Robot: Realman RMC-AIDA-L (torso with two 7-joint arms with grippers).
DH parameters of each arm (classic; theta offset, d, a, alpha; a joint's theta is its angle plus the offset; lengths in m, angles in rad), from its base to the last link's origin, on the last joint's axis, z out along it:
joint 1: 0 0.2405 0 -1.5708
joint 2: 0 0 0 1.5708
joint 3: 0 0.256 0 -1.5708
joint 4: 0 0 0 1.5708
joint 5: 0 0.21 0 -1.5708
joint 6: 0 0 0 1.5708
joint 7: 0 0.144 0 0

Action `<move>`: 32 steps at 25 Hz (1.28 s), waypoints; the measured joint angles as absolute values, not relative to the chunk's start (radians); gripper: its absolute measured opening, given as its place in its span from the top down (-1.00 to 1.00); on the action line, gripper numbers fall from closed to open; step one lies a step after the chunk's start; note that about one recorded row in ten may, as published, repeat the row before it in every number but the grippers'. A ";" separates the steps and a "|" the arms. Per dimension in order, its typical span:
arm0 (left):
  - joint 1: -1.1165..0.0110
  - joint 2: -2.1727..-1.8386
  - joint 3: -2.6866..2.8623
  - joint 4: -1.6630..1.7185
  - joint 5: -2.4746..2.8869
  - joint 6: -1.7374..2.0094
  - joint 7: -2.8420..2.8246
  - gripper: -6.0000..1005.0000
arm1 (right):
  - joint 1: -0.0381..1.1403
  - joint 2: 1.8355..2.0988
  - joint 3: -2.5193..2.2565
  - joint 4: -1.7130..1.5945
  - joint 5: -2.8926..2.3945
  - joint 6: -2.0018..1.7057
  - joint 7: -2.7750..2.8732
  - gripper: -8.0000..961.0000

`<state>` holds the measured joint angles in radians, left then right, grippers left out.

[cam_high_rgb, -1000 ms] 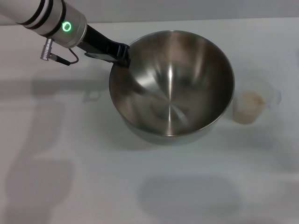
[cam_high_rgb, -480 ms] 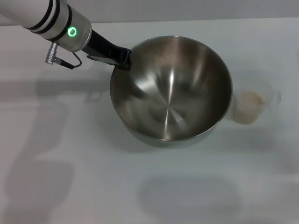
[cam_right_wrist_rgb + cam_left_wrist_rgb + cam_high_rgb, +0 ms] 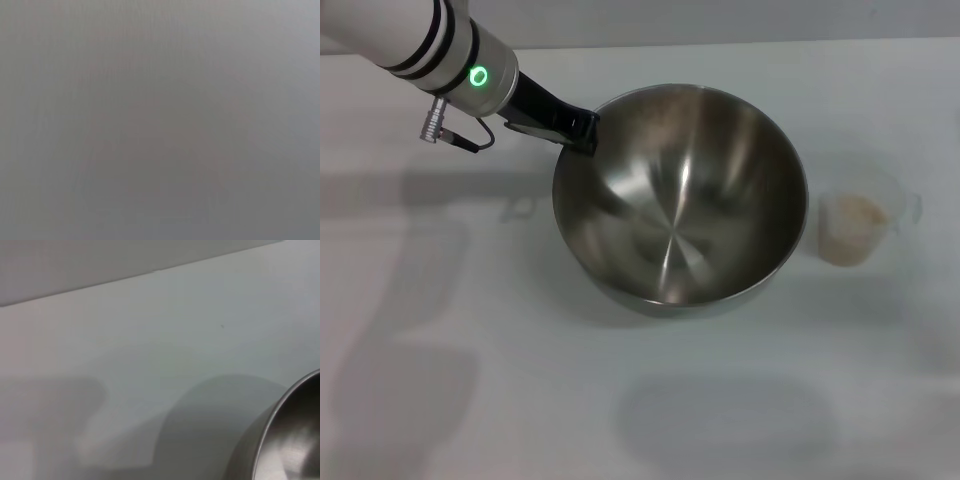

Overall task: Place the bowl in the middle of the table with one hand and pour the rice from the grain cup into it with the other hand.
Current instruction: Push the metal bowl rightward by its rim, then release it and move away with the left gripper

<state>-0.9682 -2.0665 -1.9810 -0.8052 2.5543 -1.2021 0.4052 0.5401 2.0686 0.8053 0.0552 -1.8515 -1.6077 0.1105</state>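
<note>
Left arm entering from about ten o'clock in the head view, white and silver with black bands and a lit green ring; left gripper (image 3: pixel 582 130) reaching down to the rim of the bowl (image 3: pixel 680 200) at its ten o'clock edge, black fingers (image 3: pixel 588 128) pinching that rim, one finger inside the wall and the outer one hidden behind the metal. Grey cable plug hanging beneath the wrist. Bowl near the middle of the table (image 3: pixel 470 380), tilted, its rim higher toward the gripper, brushed inside shiny and holding nothing. Further right, at three o'clock from the bowl and just beside its wall without touching, grain cup (image 3: pixel 852 228) standing upright, translucent, with rice (image 3: pixel 856 212) as a pale heap inside. Soft shadows lying across the white tabletop at seven and six o'clock. From the left wrist camera, only bare white table (image 3: pixel 150 340) and a curved slice of the bowl's steel rim (image 3: pixel 280 440) with its shadow beside it. Right wrist camera giving a blank grey field; right gripper nowhere visible, so nothing to say of its fingers.
</note>
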 joint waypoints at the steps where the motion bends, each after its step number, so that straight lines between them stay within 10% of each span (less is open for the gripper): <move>1: -0.968 -2.066 -1.981 -0.805 2.554 -1.199 0.405 0.85 | 0.540 2.069 0.805 0.055 -1.851 -1.608 0.110 -0.32; 32: -0.942 -2.060 -2.018 -0.865 2.548 -1.146 0.420 0.61 | 0.540 2.071 0.805 0.055 -1.851 -1.620 0.110 -0.32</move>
<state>-0.9418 -2.0598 -2.0182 -0.8652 2.5483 -1.1462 0.4205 0.5400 2.0709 0.8053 0.0552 -1.8514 -1.6200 0.1105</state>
